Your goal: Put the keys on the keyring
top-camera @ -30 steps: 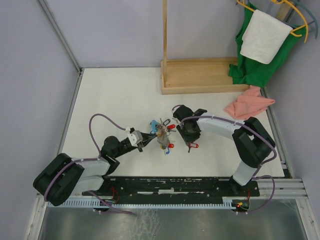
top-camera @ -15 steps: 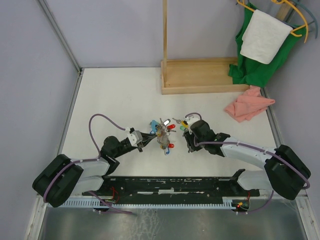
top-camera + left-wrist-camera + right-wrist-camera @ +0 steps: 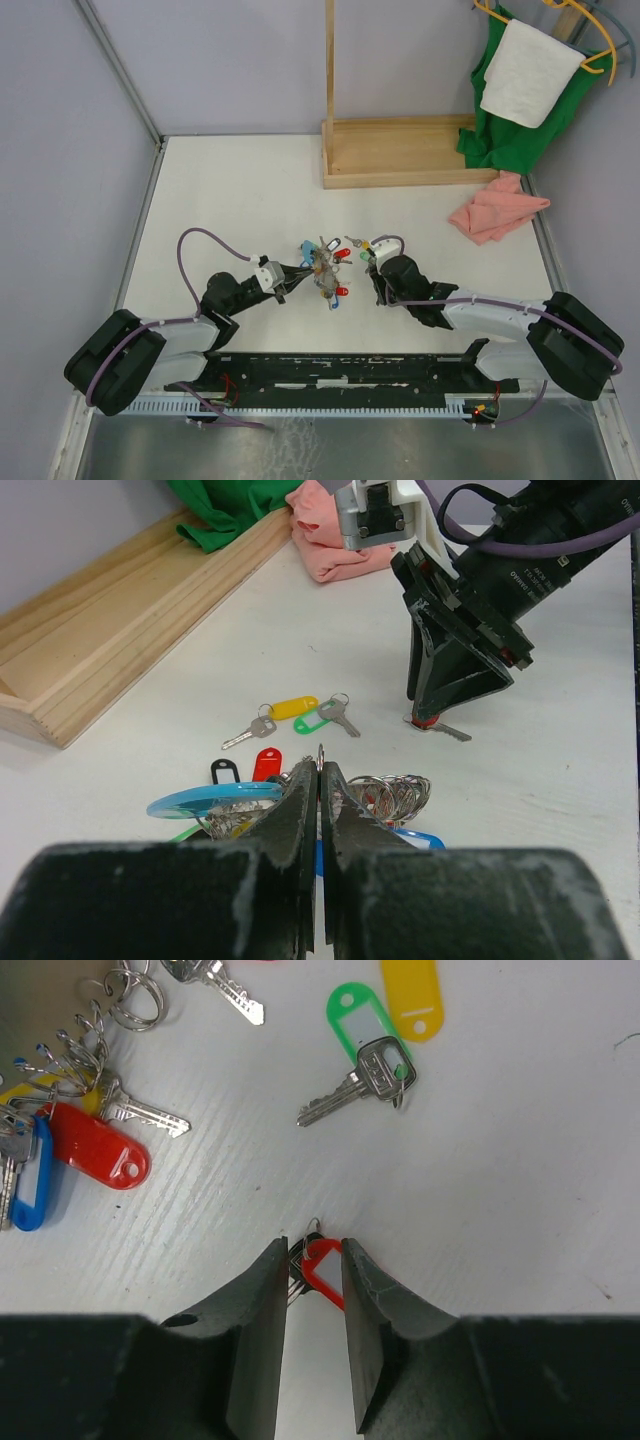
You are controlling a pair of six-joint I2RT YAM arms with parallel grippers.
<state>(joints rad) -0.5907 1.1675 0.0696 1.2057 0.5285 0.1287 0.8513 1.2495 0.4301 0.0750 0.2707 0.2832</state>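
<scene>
The keyring (image 3: 322,268), a light-blue band (image 3: 200,800) strung with many tagged keys, is held up over mid-table. My left gripper (image 3: 321,770) is shut on its thin metal ring, which pokes out above the tips. To its right, a red-tagged key (image 3: 325,1265) lies on the table, and my right gripper (image 3: 314,1250) points down with both fingers touching the tag and the key head. The same gripper (image 3: 430,718) shows in the left wrist view with the key's blade sticking out beside it. Two loose keys, one with a yellow tag (image 3: 412,998) and one with a green tag (image 3: 362,1022), lie just beyond.
A wooden stand (image 3: 410,150) sits at the back of the table. A pink cloth (image 3: 497,208) lies at the right edge, with a green cloth and a white towel (image 3: 525,75) hanging above it. Walls close the table on the left and at the back.
My right arm has dropped low and stretched out to the right, uncovering the yellow- and green-tagged keys. Its gripper stays at the red-tagged key. The left arm and keyring have not moved.
</scene>
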